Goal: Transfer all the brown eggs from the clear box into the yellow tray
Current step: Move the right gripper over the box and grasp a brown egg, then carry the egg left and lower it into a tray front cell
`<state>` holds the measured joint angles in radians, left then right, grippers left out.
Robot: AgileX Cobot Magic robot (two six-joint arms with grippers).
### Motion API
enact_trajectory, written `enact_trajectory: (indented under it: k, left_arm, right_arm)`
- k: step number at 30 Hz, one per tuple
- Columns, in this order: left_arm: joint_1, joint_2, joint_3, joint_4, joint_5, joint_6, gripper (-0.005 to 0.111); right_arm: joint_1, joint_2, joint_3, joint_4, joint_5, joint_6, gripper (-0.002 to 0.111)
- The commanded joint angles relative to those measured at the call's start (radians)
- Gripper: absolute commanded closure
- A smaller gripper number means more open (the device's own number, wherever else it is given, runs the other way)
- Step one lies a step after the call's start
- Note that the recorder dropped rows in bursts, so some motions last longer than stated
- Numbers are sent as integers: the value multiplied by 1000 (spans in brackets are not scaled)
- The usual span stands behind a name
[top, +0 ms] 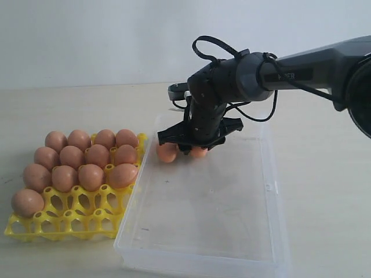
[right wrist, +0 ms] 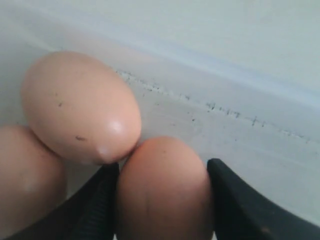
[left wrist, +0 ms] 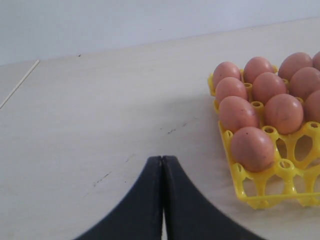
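Most of the clear box (top: 232, 220) floor lies bare and open from above. Its far left corner is crowded: three brown eggs (right wrist: 80, 107) huddle there touching (wall just behind), one hemmed between the right pincer (right wrist: 162, 165) fingers. The yellow tray (top: 69, 226) keeps open cups along its front, and the tabletop (left wrist: 100, 125) beside it is free.

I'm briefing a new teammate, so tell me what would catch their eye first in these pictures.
The yellow tray on the left, packed with brown eggs except its front cups. Then the right gripper, down in the far corner of the clear box, its fingers either side of one egg among the few there.
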<state>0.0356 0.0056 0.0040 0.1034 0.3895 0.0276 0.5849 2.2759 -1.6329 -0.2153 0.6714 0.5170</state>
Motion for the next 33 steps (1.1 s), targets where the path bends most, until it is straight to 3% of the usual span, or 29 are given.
enact_trajectory:
  k: [1, 8, 11, 22, 33]
  left_arm:
    - [-6, -6, -4, -2, -9, -5, 107]
    - [-6, -6, -4, -2, -9, -5, 107]
    - [-6, -6, -4, -2, -9, -5, 107]
    - [-6, -6, -4, -2, -9, -5, 107]
    - [-6, -6, -4, -2, -9, -5, 107]
  right_arm:
    - [2, -90, 6, -28, 2, -56, 108]
    - [139, -312, 266, 86, -579, -360, 108]
    - [207, -329, 333, 86, -746, -422, 108]
    - [364, -233, 359, 82, -896, -420, 108]
    - [403, -141, 359, 6, -982, -346, 108]
